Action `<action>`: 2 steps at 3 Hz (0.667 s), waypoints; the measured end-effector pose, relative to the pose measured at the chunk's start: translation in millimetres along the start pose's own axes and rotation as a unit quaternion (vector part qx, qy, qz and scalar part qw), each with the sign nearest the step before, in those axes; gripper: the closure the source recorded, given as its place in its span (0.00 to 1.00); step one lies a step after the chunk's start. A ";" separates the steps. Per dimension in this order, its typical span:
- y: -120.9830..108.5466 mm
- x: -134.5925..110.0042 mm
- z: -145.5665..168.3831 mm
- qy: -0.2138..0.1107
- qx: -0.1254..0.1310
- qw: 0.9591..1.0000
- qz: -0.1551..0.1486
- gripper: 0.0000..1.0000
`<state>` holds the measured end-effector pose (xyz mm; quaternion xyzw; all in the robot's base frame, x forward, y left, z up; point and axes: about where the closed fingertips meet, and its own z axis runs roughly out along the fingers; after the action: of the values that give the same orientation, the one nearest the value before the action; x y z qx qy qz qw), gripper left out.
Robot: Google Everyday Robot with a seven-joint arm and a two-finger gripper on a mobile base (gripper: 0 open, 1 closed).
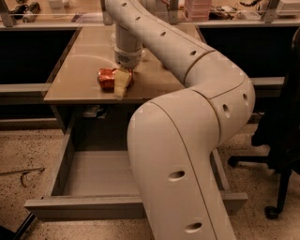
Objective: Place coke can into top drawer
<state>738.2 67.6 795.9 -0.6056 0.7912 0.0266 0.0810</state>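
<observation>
The coke can (106, 78) is red and dented and lies on its side near the front edge of the tan tabletop (79, 61). My gripper (122, 80) reaches down from above and is closing on the can's right end, with one pale finger (121, 86) in front of it. The can sits at or just above the table surface. The top drawer (79, 207) is pulled open below the tabletop; its grey floor is bare where it shows. My white arm hides the drawer's right half.
A dark office chair (281, 140) stands at the right on the speckled floor. A thin cable (23, 172) lies on the floor at the left. A back counter (211, 14) holds clutter. Small items (93, 111) sit behind the drawer.
</observation>
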 end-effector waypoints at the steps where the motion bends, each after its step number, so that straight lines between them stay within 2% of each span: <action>1: 0.0 0.0 0.0 0.000 0.000 1.000 0.000 0.65; 2: 0.0 0.0 0.0 0.000 0.000 1.000 0.000 0.88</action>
<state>738.2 67.6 795.9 -0.6056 0.7912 0.0266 0.0810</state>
